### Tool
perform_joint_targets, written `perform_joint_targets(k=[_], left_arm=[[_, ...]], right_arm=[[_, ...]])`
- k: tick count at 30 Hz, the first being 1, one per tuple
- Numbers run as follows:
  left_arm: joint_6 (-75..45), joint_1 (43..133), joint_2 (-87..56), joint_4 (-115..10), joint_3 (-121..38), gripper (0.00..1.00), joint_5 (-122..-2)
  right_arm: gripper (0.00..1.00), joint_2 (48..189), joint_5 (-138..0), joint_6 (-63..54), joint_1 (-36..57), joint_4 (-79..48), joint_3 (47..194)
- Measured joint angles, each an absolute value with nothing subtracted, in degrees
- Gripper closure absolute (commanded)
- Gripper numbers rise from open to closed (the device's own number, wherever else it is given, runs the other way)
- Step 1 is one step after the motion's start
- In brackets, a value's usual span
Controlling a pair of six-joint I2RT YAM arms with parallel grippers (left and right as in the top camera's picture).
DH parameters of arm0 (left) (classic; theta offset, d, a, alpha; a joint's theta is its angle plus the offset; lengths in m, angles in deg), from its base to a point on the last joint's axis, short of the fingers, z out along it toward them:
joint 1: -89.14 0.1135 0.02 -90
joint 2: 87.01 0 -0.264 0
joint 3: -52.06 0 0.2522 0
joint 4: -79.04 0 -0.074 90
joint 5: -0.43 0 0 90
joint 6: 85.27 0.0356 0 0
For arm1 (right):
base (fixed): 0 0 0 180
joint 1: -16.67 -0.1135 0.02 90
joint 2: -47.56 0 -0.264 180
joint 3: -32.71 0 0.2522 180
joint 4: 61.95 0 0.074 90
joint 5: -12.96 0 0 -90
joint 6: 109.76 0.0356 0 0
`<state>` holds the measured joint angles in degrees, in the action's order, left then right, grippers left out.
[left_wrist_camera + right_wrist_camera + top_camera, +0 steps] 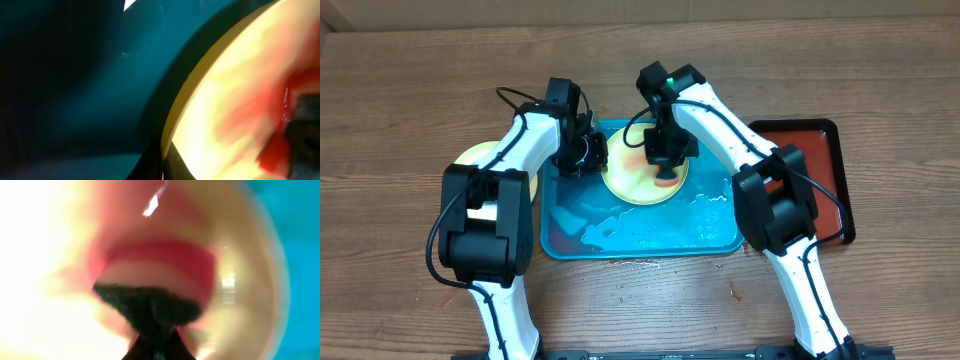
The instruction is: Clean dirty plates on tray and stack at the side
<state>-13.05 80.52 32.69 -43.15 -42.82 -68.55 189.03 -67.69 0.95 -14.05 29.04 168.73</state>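
Where the right arm (pixel 775 205) crosses, red tray (pixel 820 150) (partly hidden) beside blue tray (pixel 715 238)

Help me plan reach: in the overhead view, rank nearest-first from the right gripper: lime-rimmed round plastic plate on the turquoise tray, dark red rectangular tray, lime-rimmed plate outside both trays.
1. Lime-rimmed plate on the turquoise tray: beneath the right gripper.
2. Dark red tray: right side.
3. Lime-rimmed plate outside both trays: far left.

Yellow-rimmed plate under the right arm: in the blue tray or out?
In. Overhead, the plate lies within the tray, inside its raised rim.
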Motion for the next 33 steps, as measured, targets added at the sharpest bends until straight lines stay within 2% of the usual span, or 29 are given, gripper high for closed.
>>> perform_joint_targets(k=[8, 16, 24, 33], left_arm=[[-11.8, 80.5, 32.7, -43.1, -42.8, 0.96, -68.5], [-11.6, 80.8, 32.7, -43.0, -42.8, 0.96, -68.1], [-11.6, 80.8, 32.7, -43.0, -42.8, 0.96, -67.9], [-11.6, 80.5, 32.7, -43.1, -42.8, 0.96, -67.9]], right_arm=[[0.96, 188.7, -58.5, 3.8, -18.7, 16.9, 166.8], [0.96, 188.7, -60.6, 8.9, -17.0, 9.0, 166.3], [0.96, 188.7, -66.2, 9.9, -13.2, 9.0, 166.3], [0.96, 188.2, -67.7, 8.8, -8.8, 17.1, 166.5]])
